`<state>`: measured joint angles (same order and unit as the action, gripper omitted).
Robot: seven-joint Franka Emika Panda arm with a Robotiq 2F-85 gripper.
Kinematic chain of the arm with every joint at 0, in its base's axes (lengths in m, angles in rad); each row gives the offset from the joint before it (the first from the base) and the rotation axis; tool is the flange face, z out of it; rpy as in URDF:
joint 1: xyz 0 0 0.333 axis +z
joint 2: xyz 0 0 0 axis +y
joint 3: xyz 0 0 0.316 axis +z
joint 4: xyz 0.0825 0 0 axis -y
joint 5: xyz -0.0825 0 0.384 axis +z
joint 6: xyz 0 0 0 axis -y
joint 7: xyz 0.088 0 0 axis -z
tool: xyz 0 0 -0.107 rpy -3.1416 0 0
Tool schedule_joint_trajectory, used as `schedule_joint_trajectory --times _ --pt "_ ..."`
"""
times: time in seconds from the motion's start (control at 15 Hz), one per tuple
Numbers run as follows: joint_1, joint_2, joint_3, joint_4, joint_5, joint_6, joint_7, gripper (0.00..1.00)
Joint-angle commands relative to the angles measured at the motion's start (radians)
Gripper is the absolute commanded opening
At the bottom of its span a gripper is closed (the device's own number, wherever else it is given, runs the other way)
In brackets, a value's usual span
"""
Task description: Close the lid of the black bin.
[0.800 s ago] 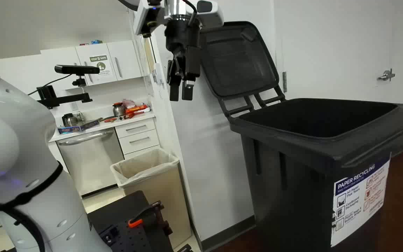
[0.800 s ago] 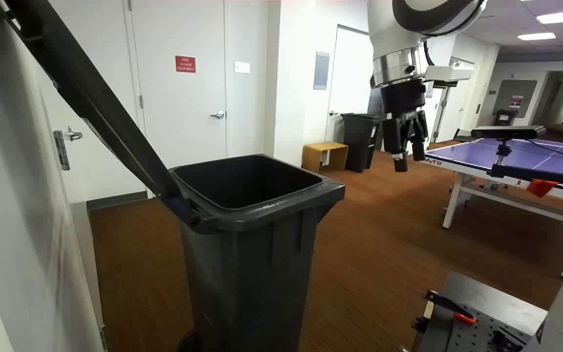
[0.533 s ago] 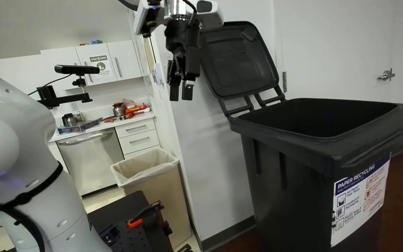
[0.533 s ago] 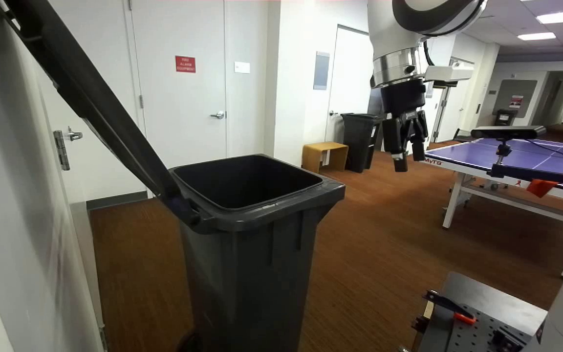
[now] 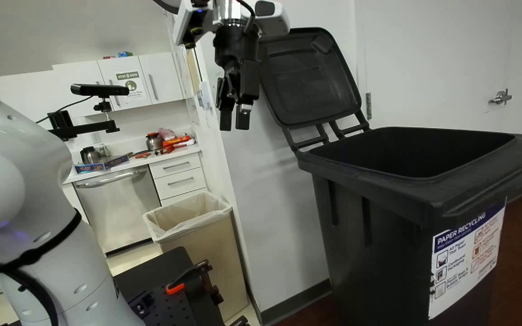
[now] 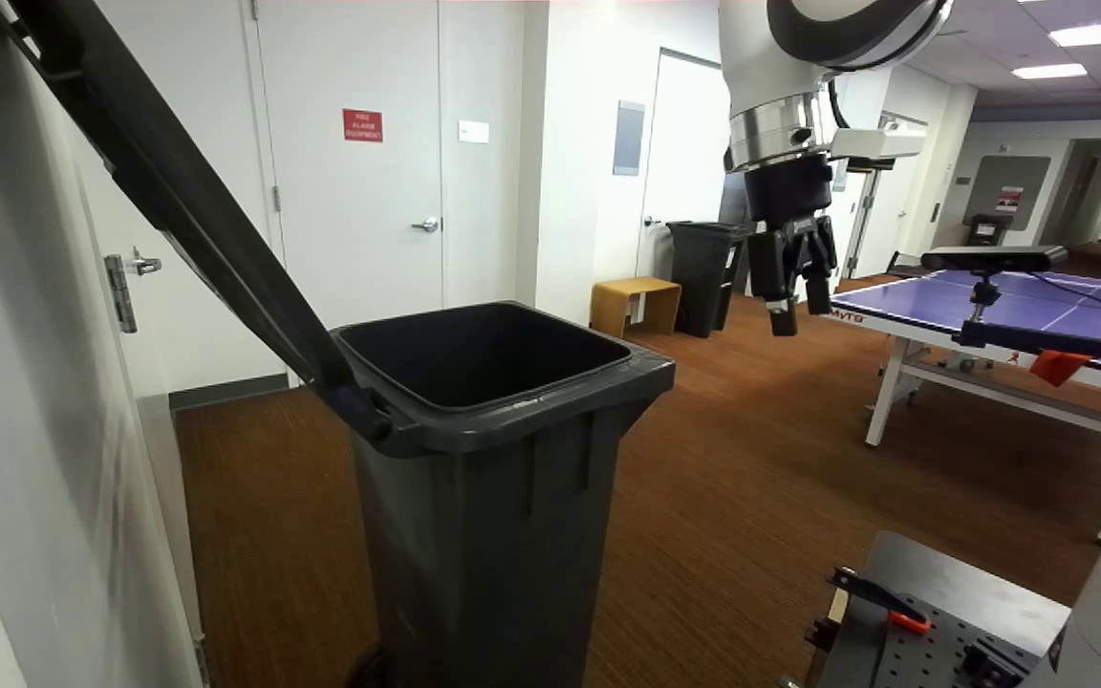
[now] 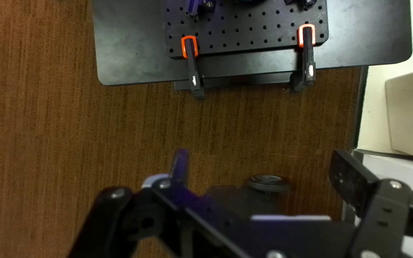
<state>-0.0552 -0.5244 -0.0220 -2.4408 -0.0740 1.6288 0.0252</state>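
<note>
The gripper [image 5: 234, 120] is hanging well apart from the lid [image 5: 311, 81], released, with its jaws standing spread. The lid is standing raised, leaning back from the bin [image 6: 488, 554]. The bin is standing on the floor [image 6: 723, 497], beyond that edge of the worktop [image 7: 131, 50] where two clamps [image 7: 193, 70] are gripping a perforated plate [image 7: 244, 37].

I get ceiling lights [image 6: 1100, 34] blown out white in an exterior view, and the black bin [image 6: 484, 535] is too dark inside for me to read. Soft shadows smudge the wall [image 5: 279, 199]. In the wrist view, the carpet [image 7: 66, 118] is crisp, one gripper finger [image 7: 180, 167] purple-tinged and blurred
</note>
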Motion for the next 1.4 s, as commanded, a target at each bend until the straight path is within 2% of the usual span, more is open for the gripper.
schedule_joint_trajectory --times 0.0,0.67,0.73,1.07,1.33 --pt "0.004 0.000 -0.003 0.001 -0.001 -0.001 0.002 1.00" --pt "0.004 0.001 -0.003 0.001 -0.001 -0.001 0.002 1.00" --pt "0.018 -0.022 0.009 -0.005 0.004 0.024 -0.003 1.00" --pt "0.131 -0.109 0.139 0.015 0.010 0.107 0.029 1.00" --pt "0.217 -0.110 0.279 0.086 -0.016 0.202 0.090 1.00"
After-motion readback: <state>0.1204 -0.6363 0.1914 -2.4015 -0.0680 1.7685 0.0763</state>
